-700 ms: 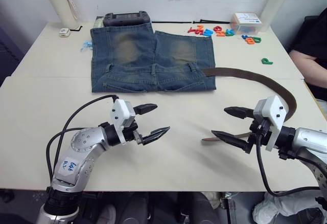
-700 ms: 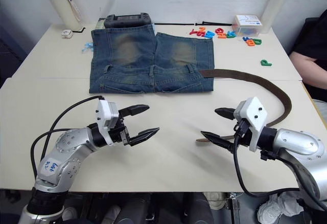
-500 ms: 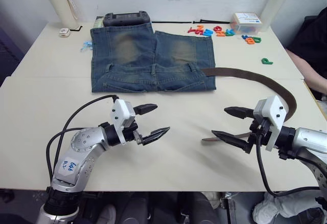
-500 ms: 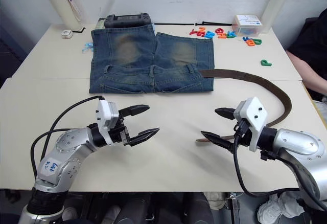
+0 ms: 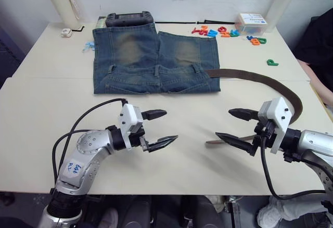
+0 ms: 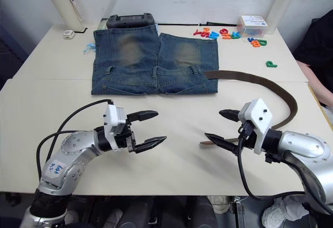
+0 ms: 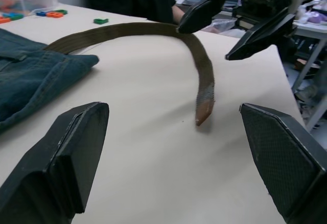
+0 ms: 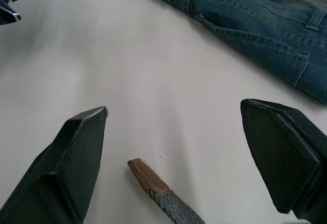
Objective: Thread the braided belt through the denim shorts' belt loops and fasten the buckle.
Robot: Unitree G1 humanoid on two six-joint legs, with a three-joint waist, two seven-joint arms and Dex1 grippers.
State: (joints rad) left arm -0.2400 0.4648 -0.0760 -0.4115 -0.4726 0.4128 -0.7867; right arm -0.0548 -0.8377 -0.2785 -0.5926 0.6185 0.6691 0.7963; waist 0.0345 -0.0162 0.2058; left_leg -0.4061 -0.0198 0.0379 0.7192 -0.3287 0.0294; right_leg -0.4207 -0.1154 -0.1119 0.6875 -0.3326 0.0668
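Denim shorts (image 5: 155, 56) lie flat on the far half of the tabletop (image 5: 47, 103), legs pointing away from the robot and waistband toward it, with short belt loops (image 5: 156, 72) standing across that band. Out from the waistband's right end runs the braided belt (image 5: 250, 75): it heads right, bends around in a wide arc near the tabletop's right edge, and doubles back toward the middle, ending in a tan leather tip (image 8: 147, 175) lying on bare surface. The buckle cannot be made out. The right claw (image 5: 232, 126) hangs just over that tip with its two black fingers spread wide, gripping nothing; in the right wrist view the tip sits between the fingers. The left claw (image 5: 158, 128) hovers over bare tabletop nearer the middle, well apart from the shorts, also spread wide and empty, pointing across at the other claw. Along the far edge stand a cream bottle (image 5: 61, 1) at the left, a dark device (image 5: 128, 18) touching the shorts' leg hems, scattered coloured plastic letters (image 5: 214, 31), a small clear box (image 5: 250, 23) and a white bottle (image 5: 281, 1) at the right.
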